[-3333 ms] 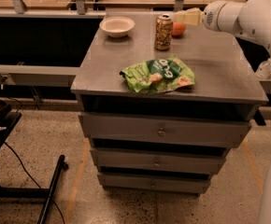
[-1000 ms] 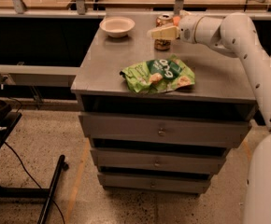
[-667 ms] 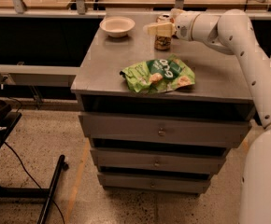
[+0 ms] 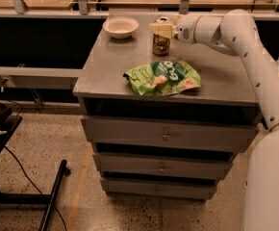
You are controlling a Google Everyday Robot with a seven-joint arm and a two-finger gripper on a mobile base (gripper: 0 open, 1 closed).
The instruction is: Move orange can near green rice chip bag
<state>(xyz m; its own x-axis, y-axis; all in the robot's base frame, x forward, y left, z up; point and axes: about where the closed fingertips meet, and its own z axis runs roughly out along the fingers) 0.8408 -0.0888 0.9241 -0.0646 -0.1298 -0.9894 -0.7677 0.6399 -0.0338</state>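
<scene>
A: One check for you: where was the gripper [image 4: 162, 29] against the orange can [image 4: 161, 44]?

B: Right at the can's upper part, reaching in from the right side of your view. It overlapped the band just under the silver top. Your can stood upright at the back of the grey cabinet top [image 4: 110, 66], with its lower half in plain sight.

A: Grasping or loose?

B: Couldn't tell you. The gripper covered the can there, and the contact couldn't be made out.

A: Bag?

B: The green rice chip bag [image 4: 163, 77] lay flat near the front edge, straight in front of the can. It was close but apart, with a strip of bare top between them.

A: Anything in your way?

B: A white bowl [image 4: 120, 27] sat at the back, left of the can in your view and clear of it. The white arm [image 4: 235, 28] ran in from the right over the back corner. You had three drawer fronts [image 4: 166, 136] below the top.
</scene>
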